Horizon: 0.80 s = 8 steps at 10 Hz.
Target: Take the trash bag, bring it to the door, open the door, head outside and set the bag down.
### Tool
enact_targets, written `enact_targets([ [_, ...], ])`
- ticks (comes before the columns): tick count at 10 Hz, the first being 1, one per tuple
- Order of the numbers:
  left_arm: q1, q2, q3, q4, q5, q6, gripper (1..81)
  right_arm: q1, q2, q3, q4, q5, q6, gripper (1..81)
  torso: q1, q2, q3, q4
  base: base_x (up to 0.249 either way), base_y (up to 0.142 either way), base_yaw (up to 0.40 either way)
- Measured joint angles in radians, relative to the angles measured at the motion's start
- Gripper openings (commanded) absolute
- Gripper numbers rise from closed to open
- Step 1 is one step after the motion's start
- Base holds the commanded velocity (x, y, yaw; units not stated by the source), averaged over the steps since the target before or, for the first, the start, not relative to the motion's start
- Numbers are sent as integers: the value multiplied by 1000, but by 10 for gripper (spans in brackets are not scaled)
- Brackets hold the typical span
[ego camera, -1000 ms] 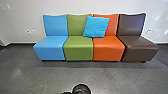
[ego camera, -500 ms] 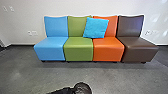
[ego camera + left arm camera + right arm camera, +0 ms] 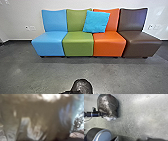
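My left gripper (image 3: 102, 114) pinches the dark trash bag (image 3: 107, 104), low in front of me, by its loose plastic, I judge, so that it can ride over the floor (image 3: 45, 75) towards the door; how the right gripper's jaws stand I cannot tell. Farther off, joined chairs (image 3: 78, 41) line the wall (image 3: 20, 15); their backs prop up a blue cushion (image 3: 96, 22).

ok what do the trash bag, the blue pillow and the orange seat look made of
Trash bag: thin, glossy dark plastic, judging by its creases and bright glints. Blue pillow: probably fabric, matte, with soft uneven shading. Orange seat: smooth leather or vinyl, from its soft sheen; which one is unclear.
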Motion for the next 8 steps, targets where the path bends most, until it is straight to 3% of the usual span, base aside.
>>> enact_targets([
  [3,4,-1,-2,-1,-37,1,811,3,7,6,0,1,0,811,13,-12,-26,0,0,0,0],
  [4,21,-1,-3,-1,-92,1,811,3,10,6,0,0,0,811,13,-12,-26,0,0,0,0],
  [6,69,-6,-10,-1,-268,4,811,-1,11,6,0,0,0,811,13,-12,-27,0,0,0,0],
  [8,94,1,-35,-1,-326,5,811,-3,12,6,-1,0,0,811,13,-12,-27,0,0,0,0],
])
